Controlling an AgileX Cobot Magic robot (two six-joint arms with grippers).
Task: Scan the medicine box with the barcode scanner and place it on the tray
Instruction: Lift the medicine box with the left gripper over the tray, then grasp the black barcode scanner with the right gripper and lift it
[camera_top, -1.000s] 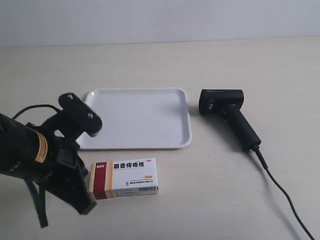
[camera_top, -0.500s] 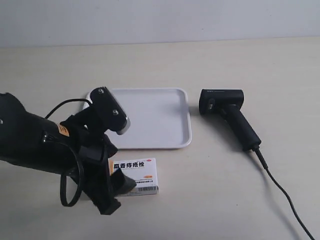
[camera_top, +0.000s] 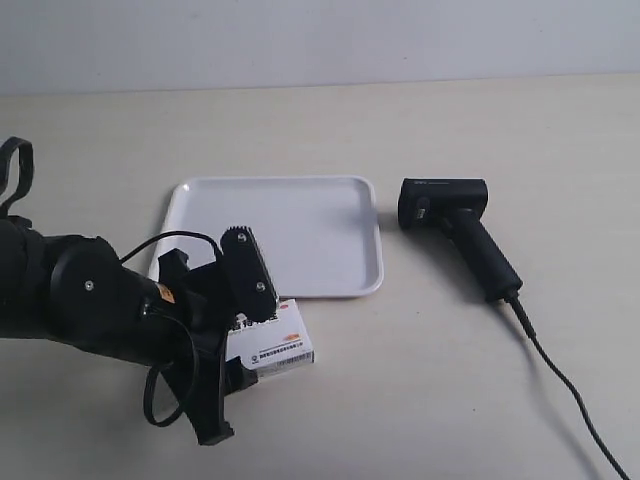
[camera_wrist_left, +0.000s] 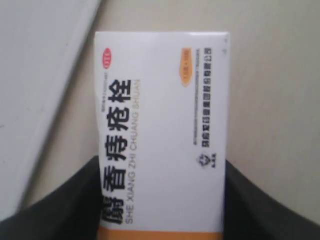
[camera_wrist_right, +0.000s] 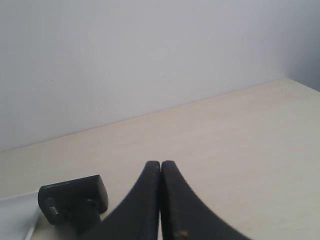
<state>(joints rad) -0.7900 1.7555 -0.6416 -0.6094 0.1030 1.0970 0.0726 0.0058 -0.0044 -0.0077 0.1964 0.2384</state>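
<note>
The medicine box (camera_top: 282, 345) lies on the table just in front of the tray (camera_top: 300, 215), apart from it. The arm at the exterior view's left is the left arm. Its gripper (camera_top: 240, 365) covers the box's left end. In the left wrist view both black fingers (camera_wrist_left: 65, 210) press flush against the long sides of the box (camera_wrist_left: 160, 115), so the left gripper (camera_wrist_left: 160, 200) is shut on it. The barcode scanner (camera_top: 455, 225) lies on the table right of the tray. My right gripper (camera_wrist_right: 160, 167) is shut and empty, above the table well away from the scanner head (camera_wrist_right: 72, 200).
The scanner's thin black cable (camera_top: 570, 390) trails to the front right corner of the exterior view. A tray edge (camera_wrist_left: 35, 75) runs beside the box in the left wrist view. A pale wall rises behind the table. The right arm is out of the exterior view.
The left arm has swung down and right over the box's left end, and its fingers now clasp the box. The box has shifted slightly. Scanner and tray have not moved.
</note>
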